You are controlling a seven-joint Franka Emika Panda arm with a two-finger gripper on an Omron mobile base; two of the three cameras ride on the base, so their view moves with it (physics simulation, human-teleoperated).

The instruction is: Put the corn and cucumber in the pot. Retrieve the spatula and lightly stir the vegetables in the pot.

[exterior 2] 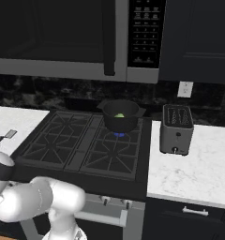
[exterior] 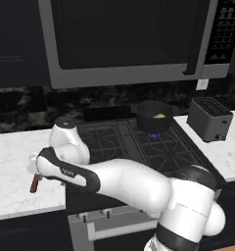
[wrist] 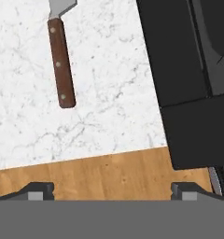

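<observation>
Lying on the white counter (wrist: 100,70) left of the stove (exterior: 139,142), the spatula (wrist: 60,60) sits untouched below the gripper (wrist: 111,191), whose fingers are spread wide. Green vegetables (exterior: 159,116) sit inside the pot (exterior: 153,117) on the back burner.

The spatula (wrist: 61,60) blade runs off the hand view's top edge. In the left base view, the arm (exterior: 70,169) covers the spatula except its handle end.

pot (exterior: 154,116) on stove (rear burner), toaster (exterior: 209,118) right
</observation>
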